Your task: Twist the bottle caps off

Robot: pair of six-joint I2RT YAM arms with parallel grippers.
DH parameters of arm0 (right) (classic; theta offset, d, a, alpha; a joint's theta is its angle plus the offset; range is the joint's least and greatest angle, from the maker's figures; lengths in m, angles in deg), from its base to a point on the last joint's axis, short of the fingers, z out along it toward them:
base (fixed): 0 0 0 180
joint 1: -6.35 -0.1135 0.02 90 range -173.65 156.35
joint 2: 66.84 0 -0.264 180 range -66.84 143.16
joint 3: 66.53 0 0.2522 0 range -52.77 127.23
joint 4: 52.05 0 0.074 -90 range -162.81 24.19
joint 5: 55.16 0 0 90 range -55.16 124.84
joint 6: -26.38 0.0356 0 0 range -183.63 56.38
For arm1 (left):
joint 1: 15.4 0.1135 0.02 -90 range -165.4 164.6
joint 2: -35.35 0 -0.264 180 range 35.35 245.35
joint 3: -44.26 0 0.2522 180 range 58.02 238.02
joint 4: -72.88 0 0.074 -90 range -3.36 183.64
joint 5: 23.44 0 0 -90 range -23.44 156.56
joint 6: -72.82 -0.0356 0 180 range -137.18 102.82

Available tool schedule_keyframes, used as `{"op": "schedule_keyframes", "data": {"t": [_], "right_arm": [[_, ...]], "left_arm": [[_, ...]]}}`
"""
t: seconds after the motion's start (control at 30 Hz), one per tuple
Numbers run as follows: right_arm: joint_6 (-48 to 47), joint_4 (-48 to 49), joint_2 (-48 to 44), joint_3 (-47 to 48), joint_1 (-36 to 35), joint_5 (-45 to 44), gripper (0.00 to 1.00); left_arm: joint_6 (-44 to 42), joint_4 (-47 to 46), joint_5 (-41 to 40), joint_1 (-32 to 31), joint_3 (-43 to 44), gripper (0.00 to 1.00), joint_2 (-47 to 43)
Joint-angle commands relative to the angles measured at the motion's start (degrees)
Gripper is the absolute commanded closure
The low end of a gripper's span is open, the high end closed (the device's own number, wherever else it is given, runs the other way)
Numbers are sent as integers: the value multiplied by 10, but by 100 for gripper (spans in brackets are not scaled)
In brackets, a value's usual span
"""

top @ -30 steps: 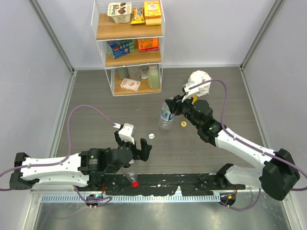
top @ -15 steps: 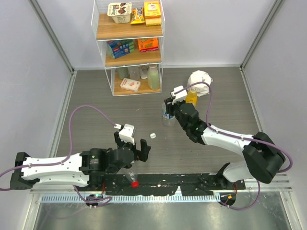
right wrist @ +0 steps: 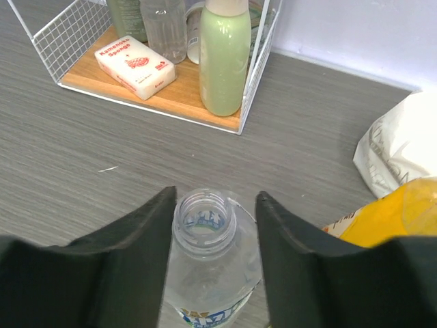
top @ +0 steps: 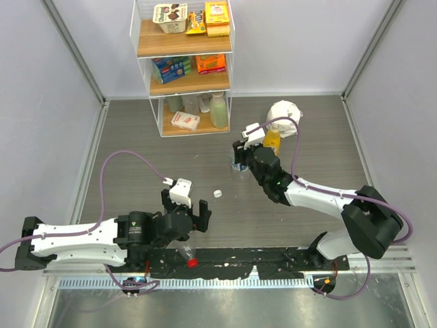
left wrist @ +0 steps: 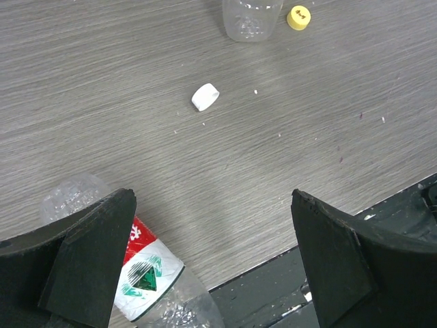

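- The left fingers [left wrist: 89,260] are spread as wide as they go and hold nothing. They hover over the red-label bottle [left wrist: 145,272], which lies on its side at the near edge of the table [left wrist: 102,102].
- The red cap [top: 192,261] seems to be on that bottle's neck, by the black rail [top: 239,258], though it is too small to be sure. If so, it is the one cap left to do.
- The white cap [left wrist: 205,96] lies loose on the table between the two arms, apart from every bottle, and needs no touching.
- The blue-label bottle [right wrist: 205,236] stands upright mid-table with its neck open. The right fingers [right wrist: 130,266] are opening around its neck, not gripping it.
- The step in hand looks like setting this opened bottle down.
  - Its base should sit flat on the table before the fingers part further.
  - They should open slowly, then rise straight up so neither one catches the neck rim. An empty, light bottle tips easily.
- The yellow cap [left wrist: 298,17] lies just beside this bottle's base, so the base should stay clear of it or the bottle will rock.
- The yellow bottle [right wrist: 392,219] stands close on the right, so the right arm should withdraw without sweeping sideways.
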Motion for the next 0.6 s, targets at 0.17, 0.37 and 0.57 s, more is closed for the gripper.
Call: {"op": "schedule_keyframes", "data": {"t": [0.17, 0.37, 0.57], "right_arm": [[9, -43, -63, 32, -3, 10, 19], [33, -95, -106, 50, -3, 26, 11], [69, -155, -146, 67, -4, 67, 10]], "left_arm": [[8, 45, -4, 0, 35, 0, 29], [31, 110, 7, -1, 72, 0, 76], [75, 217, 21, 0, 124, 0, 147]]}}
